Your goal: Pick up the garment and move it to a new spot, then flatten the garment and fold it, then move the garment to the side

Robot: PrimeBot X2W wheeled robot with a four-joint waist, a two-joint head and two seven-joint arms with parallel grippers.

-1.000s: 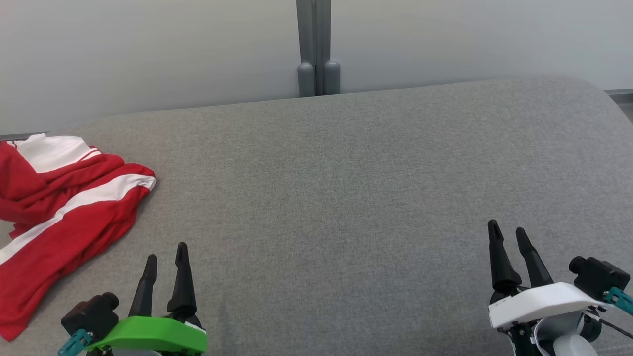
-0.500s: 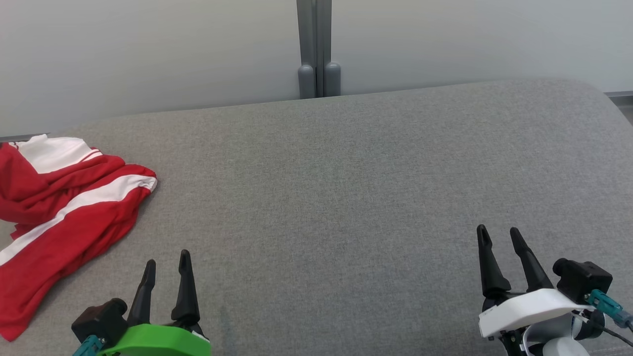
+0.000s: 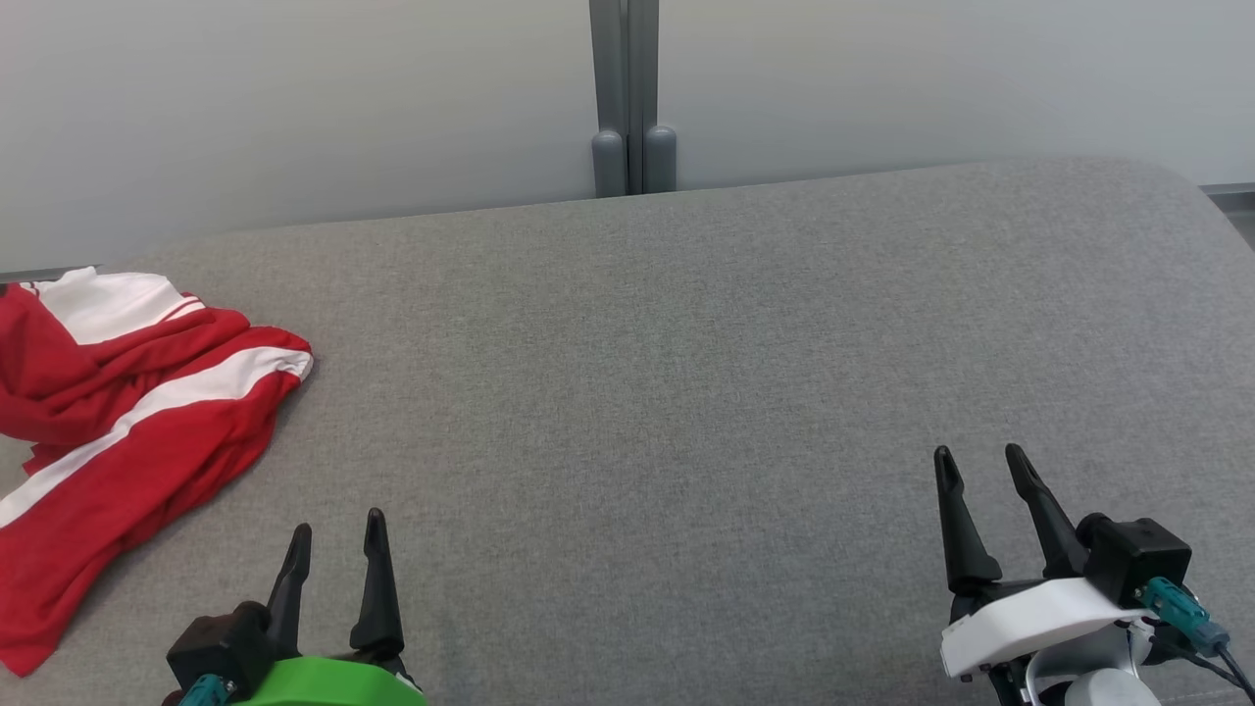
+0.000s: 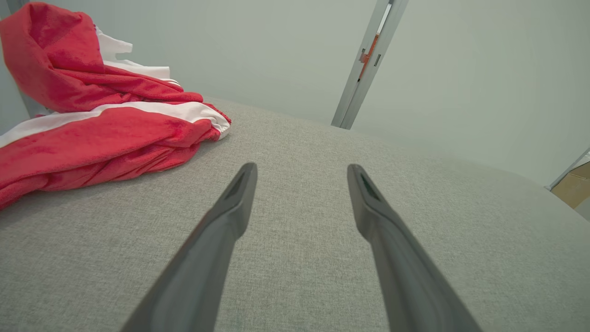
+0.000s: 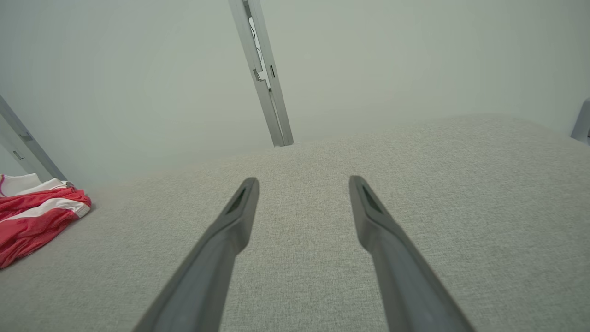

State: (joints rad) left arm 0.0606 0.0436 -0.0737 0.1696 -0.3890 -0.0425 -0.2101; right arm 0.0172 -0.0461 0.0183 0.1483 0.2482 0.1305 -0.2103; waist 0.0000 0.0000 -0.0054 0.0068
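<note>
Grey fabric surface (image 3: 686,373), red-and-white garment (image 3: 127,422) crumpled at left edge, pale wall (image 3: 294,98) behind

Head looks down – wrists low, sharing grey surface (image 3: 686,343)

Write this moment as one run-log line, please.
stage: before pickup | object: red and white garment crumpled at left edge of grey fabric surface | left end effector: open, empty | right end effector: open, empty

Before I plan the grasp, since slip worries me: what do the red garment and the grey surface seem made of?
Red-and-white garment: probably soft knit jersey, matte; it slumps in loose folds. Grey surface: woven upholstery-like cloth, matte, fine heathered weave showing; its padding cannot be told.
</note>
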